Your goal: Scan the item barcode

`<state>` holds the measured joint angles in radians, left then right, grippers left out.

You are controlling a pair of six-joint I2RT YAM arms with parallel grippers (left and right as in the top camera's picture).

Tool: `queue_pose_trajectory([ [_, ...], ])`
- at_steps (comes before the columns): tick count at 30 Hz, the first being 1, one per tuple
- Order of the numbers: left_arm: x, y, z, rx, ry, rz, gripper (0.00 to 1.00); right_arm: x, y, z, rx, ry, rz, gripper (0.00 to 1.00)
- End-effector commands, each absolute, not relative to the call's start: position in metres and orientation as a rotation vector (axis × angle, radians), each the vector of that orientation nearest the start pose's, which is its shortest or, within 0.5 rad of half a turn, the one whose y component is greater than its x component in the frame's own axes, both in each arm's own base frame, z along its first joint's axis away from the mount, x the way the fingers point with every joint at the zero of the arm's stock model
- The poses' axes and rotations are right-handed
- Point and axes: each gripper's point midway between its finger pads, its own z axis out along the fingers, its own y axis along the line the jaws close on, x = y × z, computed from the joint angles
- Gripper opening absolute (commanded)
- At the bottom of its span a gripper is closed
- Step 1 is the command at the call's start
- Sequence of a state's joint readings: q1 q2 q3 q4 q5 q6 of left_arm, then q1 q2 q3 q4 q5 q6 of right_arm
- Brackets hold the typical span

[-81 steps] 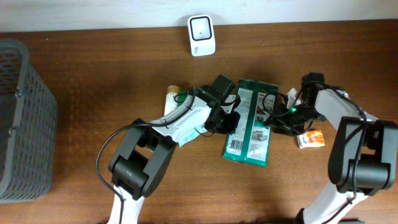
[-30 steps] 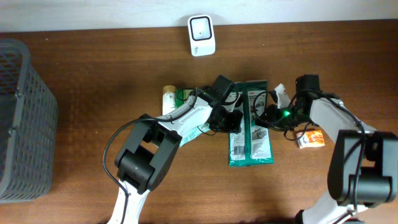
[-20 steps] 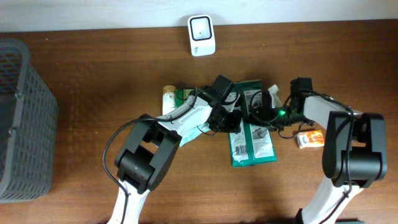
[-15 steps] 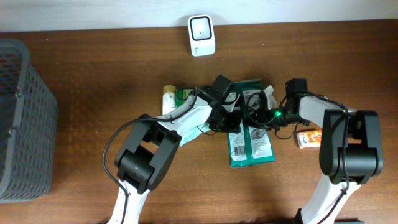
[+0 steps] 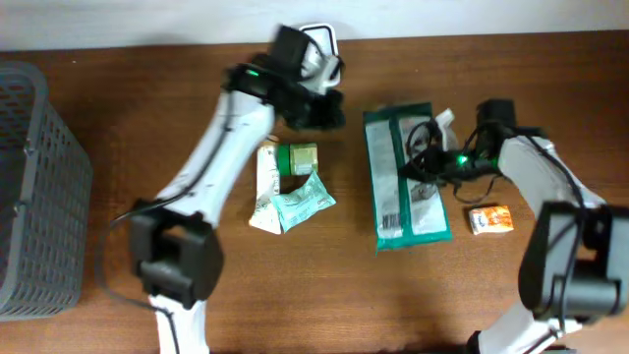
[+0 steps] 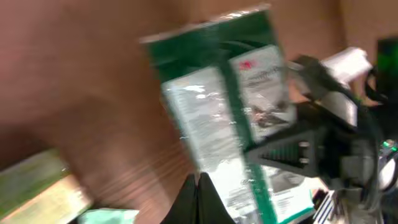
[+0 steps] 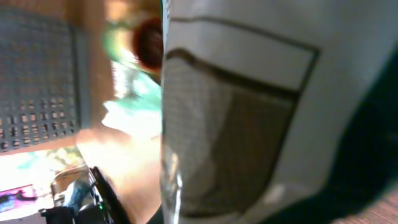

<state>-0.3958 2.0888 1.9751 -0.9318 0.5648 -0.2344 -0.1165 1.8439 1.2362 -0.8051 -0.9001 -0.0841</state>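
A brown wooden table [image 5: 118,118] is seen from above, bounded on the far side by a pale wall [image 5: 147,20]. A grey mesh basket [image 5: 39,177] is set at the left edge, and a white scanner [image 5: 332,67] lies at the far edge, partly covered by the left arm. The green packet [image 5: 388,167] is held up off the table right of centre, lengthwise from far to near. The right gripper [image 5: 425,165] is closed on its right side. The left gripper [image 6: 198,190] is held just near the scanner with its fingers pressed together and nothing between them. Left of the packet, and apart from it, a small green box [image 5: 297,157], a teal pouch [image 5: 307,202] and a white sachet [image 5: 263,187] are clustered. A small orange packet [image 5: 489,218] lies near the right edge. Bare wood is left along the near edge and between the basket and the cluster.
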Motion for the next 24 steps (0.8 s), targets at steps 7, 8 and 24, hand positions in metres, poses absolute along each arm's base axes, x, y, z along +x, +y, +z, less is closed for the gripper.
queue_pose_trajectory([
  [7,0.485,-0.111,0.197,-0.021,2.646,-0.679,0.17,0.374,0.116,0.283,-0.167,2.174,1.473,0.04],
  [8,0.484,-0.095,0.191,-0.065,2.675,-0.609,0.28,0.379,0.116,0.296,-0.027,2.185,1.543,0.04],
  [24,0.475,-0.062,0.175,-0.142,2.755,-0.33,0.99,0.48,0.132,0.297,-0.064,2.044,0.408,0.04],
])
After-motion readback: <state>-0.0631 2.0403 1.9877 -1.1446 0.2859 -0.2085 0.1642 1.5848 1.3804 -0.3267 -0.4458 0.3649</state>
